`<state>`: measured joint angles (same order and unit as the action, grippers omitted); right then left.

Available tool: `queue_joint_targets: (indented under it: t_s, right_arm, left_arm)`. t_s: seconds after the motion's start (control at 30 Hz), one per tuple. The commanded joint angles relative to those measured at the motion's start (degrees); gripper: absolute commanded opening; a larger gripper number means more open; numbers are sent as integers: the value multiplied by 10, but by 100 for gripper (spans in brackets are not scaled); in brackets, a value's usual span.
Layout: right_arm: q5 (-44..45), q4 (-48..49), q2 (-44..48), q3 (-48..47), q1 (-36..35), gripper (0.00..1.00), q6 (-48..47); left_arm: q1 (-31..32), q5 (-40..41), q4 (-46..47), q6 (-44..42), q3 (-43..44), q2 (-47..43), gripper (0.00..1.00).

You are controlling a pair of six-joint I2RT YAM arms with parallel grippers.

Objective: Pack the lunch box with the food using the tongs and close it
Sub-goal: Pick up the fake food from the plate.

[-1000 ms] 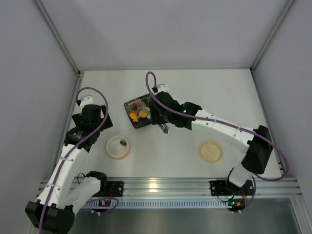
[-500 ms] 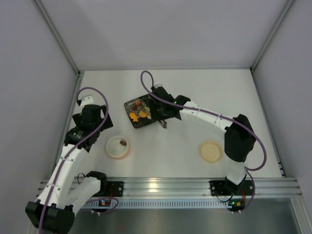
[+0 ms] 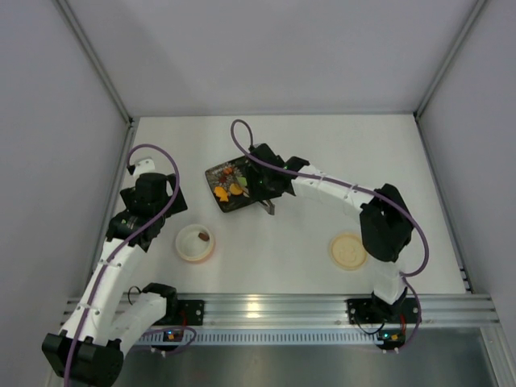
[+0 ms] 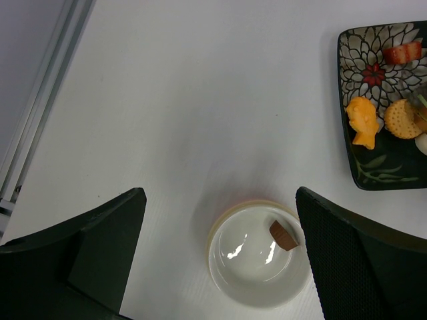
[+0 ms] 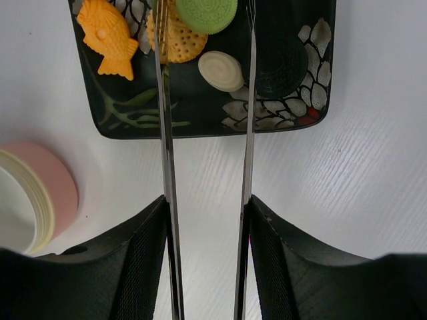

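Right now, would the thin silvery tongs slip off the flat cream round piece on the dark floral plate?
Probably: the cream round piece looks smooth with little edge, so the silvery tongs may skid off. Lying flat, it seems unlikely to roll.

The lunch box (image 3: 195,243) stands open at the lower left of the top view, cream inside, with one brown piece (image 4: 283,235) in it. Its flat round lid (image 3: 348,251) lies well apart at lower right. The other food (image 5: 110,33), orange, tan, green and whitish, clusters at the top of the right wrist view, and the tongs (image 5: 164,133) reach over it with their slim silvery arms spread.
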<state>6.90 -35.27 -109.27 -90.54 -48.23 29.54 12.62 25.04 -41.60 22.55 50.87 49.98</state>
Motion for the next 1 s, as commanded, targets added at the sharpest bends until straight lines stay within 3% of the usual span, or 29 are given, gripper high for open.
queue_joint_targets:
  t_s: [0.0, 0.23, 0.63, 0.97]
  right_arm:
    - [-14, 6, -2, -34, 18, 49, -4]
    - [-39, 17, -4, -27, 30, 46, -1]
    - [-51, 26, 15, -18, 36, 29, 3]
    - [-45, 20, 70, -5, 36, 29, 2]
  left_arm:
    - [-2, -3, 10, -6, 5, -7, 99]
    - [-2, -3, 10, -6, 5, -8, 99]
    - [-2, -3, 11, -5, 5, -8, 99]
    - [-2, -3, 10, -6, 5, -8, 99]
